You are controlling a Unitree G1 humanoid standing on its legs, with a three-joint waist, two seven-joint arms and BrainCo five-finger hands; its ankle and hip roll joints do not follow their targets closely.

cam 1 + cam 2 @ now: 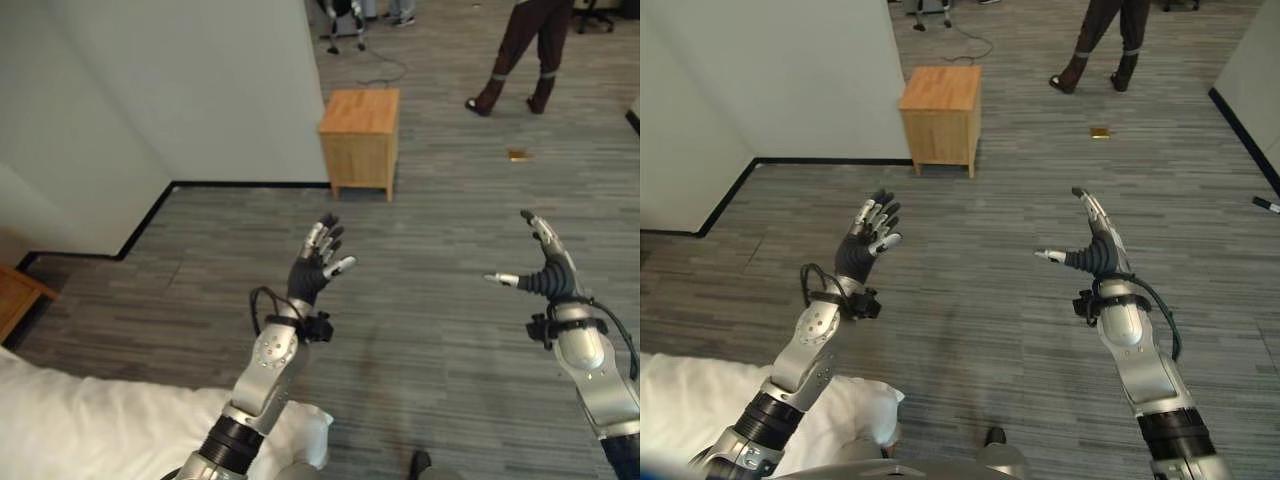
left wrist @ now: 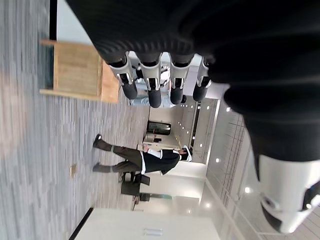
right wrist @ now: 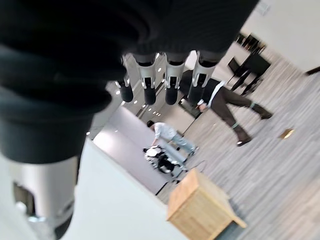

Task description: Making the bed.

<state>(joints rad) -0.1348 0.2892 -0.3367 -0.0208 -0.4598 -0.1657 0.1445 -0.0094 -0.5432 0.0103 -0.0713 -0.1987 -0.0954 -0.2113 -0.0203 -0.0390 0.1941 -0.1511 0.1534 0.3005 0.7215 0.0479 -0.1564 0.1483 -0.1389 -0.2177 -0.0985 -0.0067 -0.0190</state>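
Clearly neither hand is at work yet: the left hand (image 1: 318,262) and right hand (image 1: 541,266) hang mid-frame over bare floor (image 1: 430,330), fingers straight and spread, holding nothing. Meanwhile the white bedding (image 1: 80,425) lies untouched at lower left, so both arms probably sit raised, ready to reach it. A wooden nightstand (image 1: 360,140) stands at upper centre, a person (image 1: 520,50) beyond.

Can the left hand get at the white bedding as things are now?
Probably yes. The left hand is open, holds nothing and is raised over bare floor, and the white bedding lies low beside that same arm with nothing between them. The hand would have to pull back and come down.
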